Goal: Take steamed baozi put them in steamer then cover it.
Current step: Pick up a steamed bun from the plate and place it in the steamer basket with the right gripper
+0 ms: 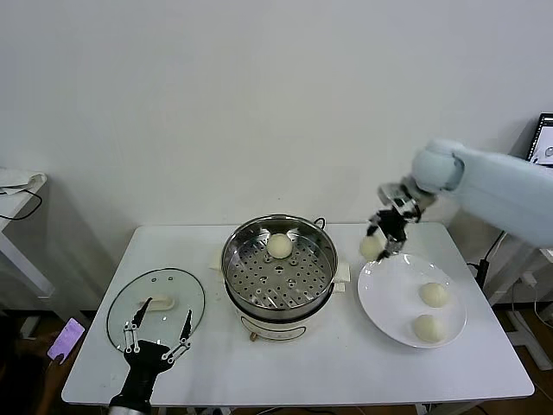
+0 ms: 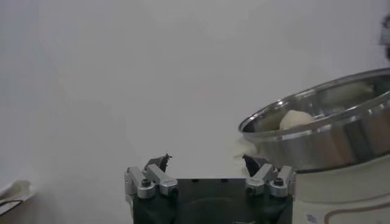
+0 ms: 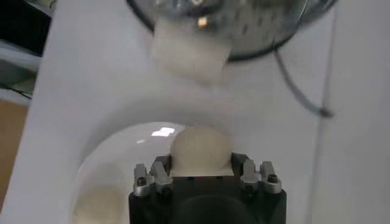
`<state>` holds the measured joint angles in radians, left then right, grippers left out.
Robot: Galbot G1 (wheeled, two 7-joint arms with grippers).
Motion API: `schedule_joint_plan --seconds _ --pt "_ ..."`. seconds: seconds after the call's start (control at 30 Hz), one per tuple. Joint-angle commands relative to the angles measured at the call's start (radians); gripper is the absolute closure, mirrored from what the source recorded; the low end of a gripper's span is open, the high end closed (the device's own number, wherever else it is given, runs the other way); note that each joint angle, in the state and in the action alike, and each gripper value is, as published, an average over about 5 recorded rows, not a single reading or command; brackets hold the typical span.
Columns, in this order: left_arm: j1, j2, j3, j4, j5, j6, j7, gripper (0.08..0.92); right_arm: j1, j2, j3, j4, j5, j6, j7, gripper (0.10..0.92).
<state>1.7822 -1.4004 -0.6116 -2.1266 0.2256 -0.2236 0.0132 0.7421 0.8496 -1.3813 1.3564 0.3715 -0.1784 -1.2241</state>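
Observation:
My right gripper (image 1: 378, 245) is shut on a cream-white baozi (image 1: 371, 247) and holds it high over the table by the back-left rim of the white plate (image 1: 380, 298), right of the steamer (image 1: 279, 266). In the right wrist view that baozi (image 3: 200, 150) sits between the fingers. One baozi (image 1: 279, 245) lies on the perforated tray at the back of the steamer. Two more baozi (image 1: 434, 295) (image 1: 427, 328) rest on the plate. The glass cover (image 1: 155, 308) lies flat on the table at the left. My left gripper (image 1: 157, 333) hangs open at the cover's near edge, holding nothing.
The steamer's pale base (image 1: 275, 323) has a dark cord (image 3: 298, 91) running off behind it. A phone (image 1: 66, 340) lies near the table's left edge. A white side table (image 1: 19, 186) stands at far left. The left wrist view shows the steamer's steel wall (image 2: 323, 131).

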Motion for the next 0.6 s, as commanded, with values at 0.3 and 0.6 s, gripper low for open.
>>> schedule_joint_plan --seconds 0.3,0.6 --pt "-0.007 -0.006 0.001 0.003 -0.001 -0.003 -0.001 0.177 0.132 0.349 -0.104 0.068 0.177 -0.127 0.045 0.387" --pt "-0.010 -0.011 -0.004 0.004 -0.004 -0.006 -0.001 0.177 -0.004 0.540 -0.133 -0.104 0.266 -0.199 0.209 0.389"
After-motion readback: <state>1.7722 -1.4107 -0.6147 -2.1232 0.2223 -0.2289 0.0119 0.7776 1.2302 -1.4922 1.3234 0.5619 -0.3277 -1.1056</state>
